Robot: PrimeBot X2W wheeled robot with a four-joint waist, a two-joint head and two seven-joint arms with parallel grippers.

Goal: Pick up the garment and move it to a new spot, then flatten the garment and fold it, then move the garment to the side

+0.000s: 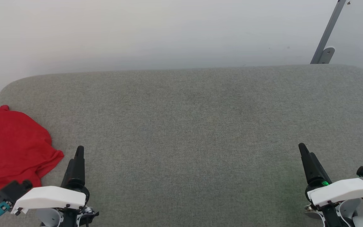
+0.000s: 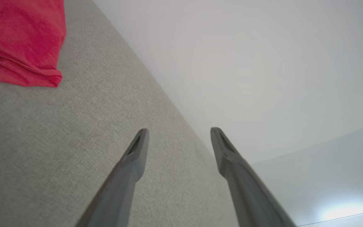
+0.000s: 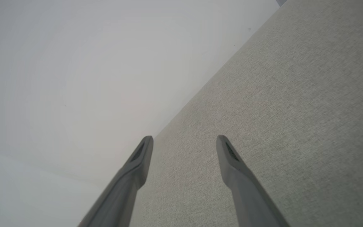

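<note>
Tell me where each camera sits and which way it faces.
Head view: on the head, facing down at the grey surface; left gripper and right gripper show.
Left wrist view: left wrist, along its open fingers, over the surface towards the wall.
Right wrist view: right wrist, likewise, fingers open.
Head and left wrist views share the red garment.

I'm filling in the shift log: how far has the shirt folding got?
Done: nothing that shows; the garment lies bunched in a heap near the left end of the grey table, not flattened or folded. In hand: nothing; the left gripper and right gripper have jaws open and empty, apart from the cloth. To do: pick up, move, flatten, fold, set aside.
</note>
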